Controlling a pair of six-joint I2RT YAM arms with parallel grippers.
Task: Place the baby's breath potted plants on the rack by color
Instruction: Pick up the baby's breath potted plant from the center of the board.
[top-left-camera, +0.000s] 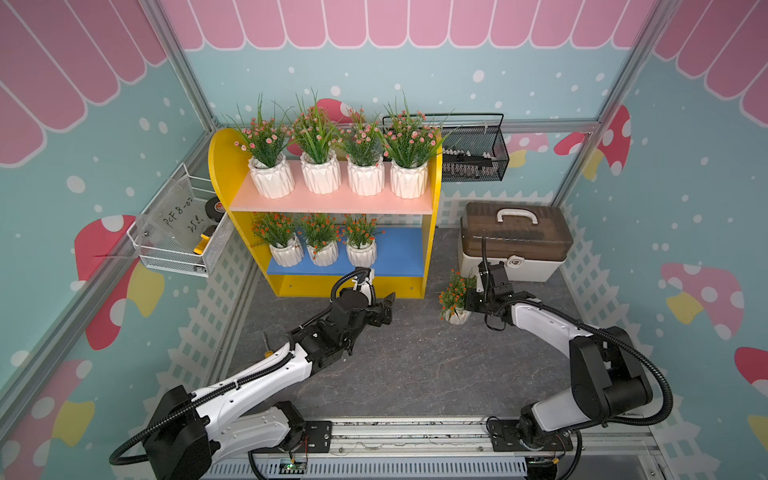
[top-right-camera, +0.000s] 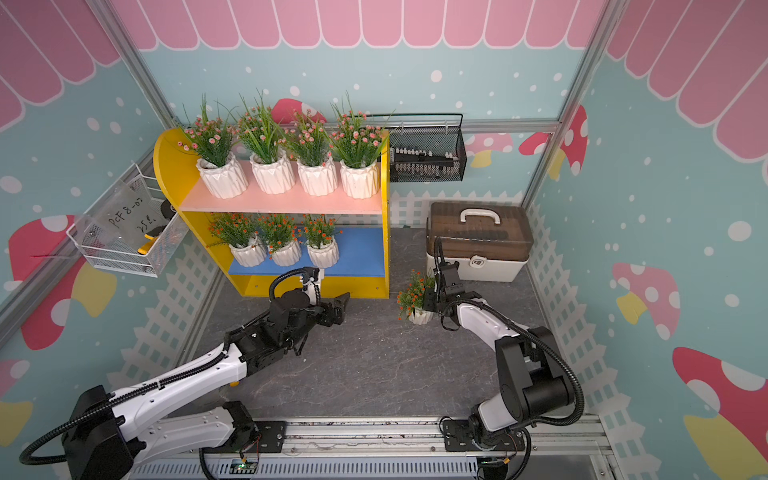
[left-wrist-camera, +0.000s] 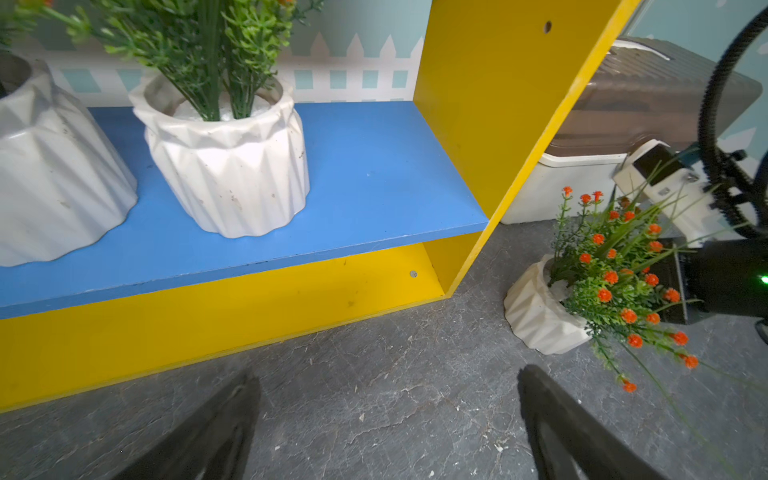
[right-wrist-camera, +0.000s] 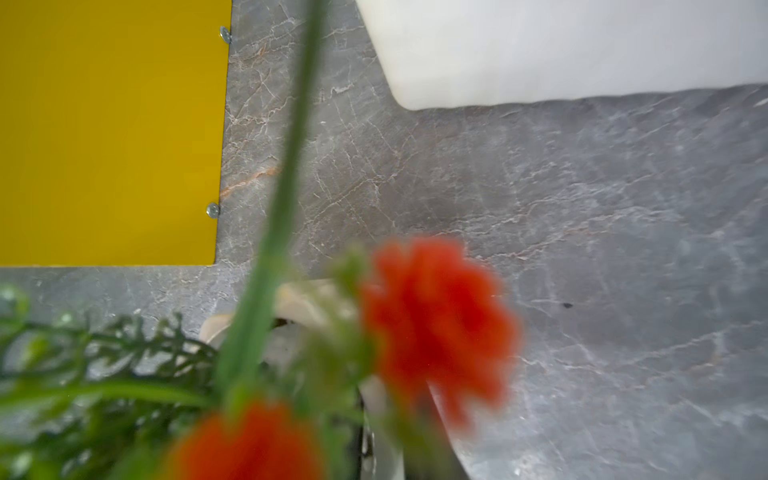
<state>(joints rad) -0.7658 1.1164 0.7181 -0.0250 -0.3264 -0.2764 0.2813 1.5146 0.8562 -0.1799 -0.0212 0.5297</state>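
Note:
The rack (top-left-camera: 218, 174) stands at the back. Its pink upper board (top-left-camera: 332, 199) carries several pink baby's breath potted plants (top-left-camera: 319, 166). Three orange-red ones (top-left-camera: 322, 245) stand on the left part of its blue lower board (top-left-camera: 399, 249). One more orange-red plant (top-left-camera: 455, 297) leans on the floor just right of the rack, its white pot (left-wrist-camera: 536, 307) tilted. My right gripper (top-left-camera: 471, 300) is shut in its foliage at the stems. In front of the rack's lower right corner my left gripper (top-left-camera: 386, 305) stands open and holds nothing, its fingers (left-wrist-camera: 232, 415) above bare floor.
A white box with a brown lid (top-left-camera: 513, 241) sits right of the rack, close behind the right gripper. A black mesh basket (top-left-camera: 473, 158) hangs on the back wall. A white wire basket (top-left-camera: 178, 237) hangs on the left wall.

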